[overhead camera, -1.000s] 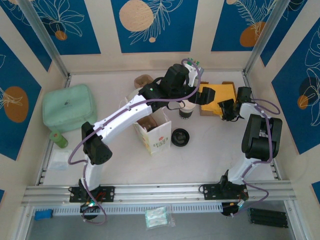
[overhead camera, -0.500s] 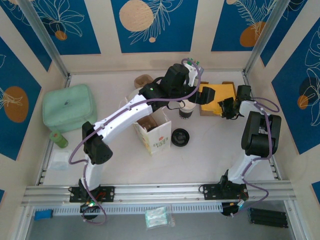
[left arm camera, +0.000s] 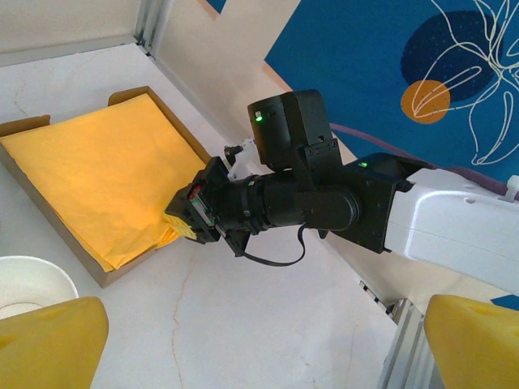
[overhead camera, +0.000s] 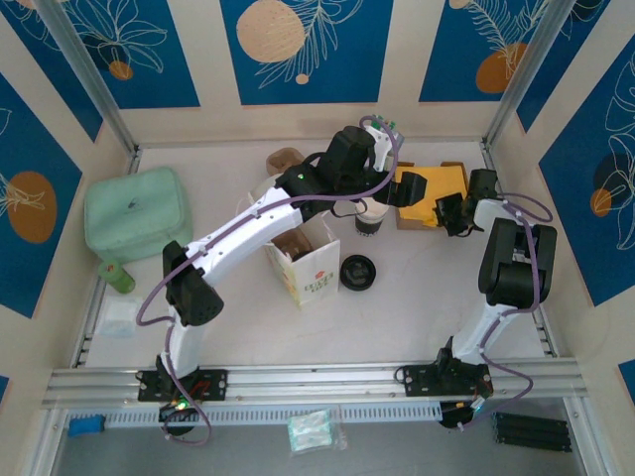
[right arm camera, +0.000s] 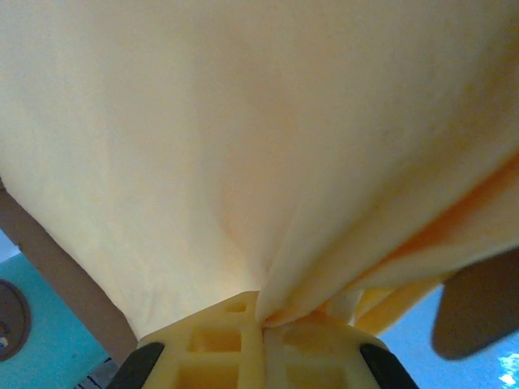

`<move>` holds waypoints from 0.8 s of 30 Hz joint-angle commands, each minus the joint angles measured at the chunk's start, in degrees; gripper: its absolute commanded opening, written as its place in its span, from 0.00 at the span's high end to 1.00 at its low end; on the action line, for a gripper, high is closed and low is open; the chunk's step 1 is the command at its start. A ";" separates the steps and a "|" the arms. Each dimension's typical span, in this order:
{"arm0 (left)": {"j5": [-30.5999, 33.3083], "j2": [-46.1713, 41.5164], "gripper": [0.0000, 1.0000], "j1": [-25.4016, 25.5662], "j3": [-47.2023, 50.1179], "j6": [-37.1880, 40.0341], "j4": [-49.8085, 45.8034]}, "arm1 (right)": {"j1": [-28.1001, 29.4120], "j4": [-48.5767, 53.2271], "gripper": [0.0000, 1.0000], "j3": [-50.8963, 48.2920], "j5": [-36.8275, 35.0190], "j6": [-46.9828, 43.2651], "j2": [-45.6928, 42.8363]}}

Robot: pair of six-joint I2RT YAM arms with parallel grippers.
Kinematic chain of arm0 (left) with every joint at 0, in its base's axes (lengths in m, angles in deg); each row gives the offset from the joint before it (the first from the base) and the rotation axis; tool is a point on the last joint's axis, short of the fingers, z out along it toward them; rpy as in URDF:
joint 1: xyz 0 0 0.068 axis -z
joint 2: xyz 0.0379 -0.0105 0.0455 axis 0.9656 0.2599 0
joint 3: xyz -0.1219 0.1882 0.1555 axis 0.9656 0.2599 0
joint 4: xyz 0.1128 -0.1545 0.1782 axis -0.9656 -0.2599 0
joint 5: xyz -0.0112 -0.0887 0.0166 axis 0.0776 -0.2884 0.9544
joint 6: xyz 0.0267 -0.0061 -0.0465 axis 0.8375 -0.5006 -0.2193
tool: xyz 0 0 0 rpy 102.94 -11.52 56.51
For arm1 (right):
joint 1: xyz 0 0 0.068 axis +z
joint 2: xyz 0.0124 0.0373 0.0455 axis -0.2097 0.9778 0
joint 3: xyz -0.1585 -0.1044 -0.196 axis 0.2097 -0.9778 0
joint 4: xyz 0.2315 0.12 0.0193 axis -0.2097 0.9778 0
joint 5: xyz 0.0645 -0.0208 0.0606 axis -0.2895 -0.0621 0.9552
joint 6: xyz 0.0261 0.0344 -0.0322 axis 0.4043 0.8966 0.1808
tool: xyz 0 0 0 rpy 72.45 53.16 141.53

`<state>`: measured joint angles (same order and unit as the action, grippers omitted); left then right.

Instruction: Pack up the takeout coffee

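The right jaws are pinched tight on a fold of the yellow sheet (right arm camera: 243,146), at the edge of its cardboard tray (left arm camera: 81,247). The left jaws gape wide, holding nothing; the takeout coffee (overhead camera: 369,220) stands on the bench (overhead camera: 417,307) just below them, its rim beside one finger (left arm camera: 49,344), the right jaws beyond

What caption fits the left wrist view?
The right fingers pinch a yellow sheet in a cardboard tray; cup nearby.
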<state>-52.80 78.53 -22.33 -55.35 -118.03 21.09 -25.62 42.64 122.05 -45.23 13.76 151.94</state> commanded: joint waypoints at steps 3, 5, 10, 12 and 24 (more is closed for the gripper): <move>0.20 -0.09 0.01 -0.48 -2.05 0.08 -0.98 | -0.60 -0.64 1.00 2.46 2.35 -0.41 -5.07; 0.63 -0.48 0.00 -0.48 -2.17 0.36 -1.24 | -0.80 -0.60 1.00 2.96 2.51 -0.59 -6.83; 1.69 -1.31 0.01 -0.48 -2.18 1.04 -1.86 | -1.03 0.51 1.00 4.81 2.44 -1.72 -11.42; 2.14 -1.69 0.01 -0.48 -2.27 1.20 -2.18 | -1.07 1.00 1.00 5.49 2.49 -2.08 -13.42; 6.04 -5.12 0.01 -0.77 -2.79 3.56 -5.07 | -0.76 4.39 1.00 8.13 6.13 -3.30 -25.96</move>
<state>-48.86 77.22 -22.33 -56.16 -116.35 17.42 -26.43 44.67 128.04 -41.97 11.75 129.60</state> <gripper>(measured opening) 0.994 0.052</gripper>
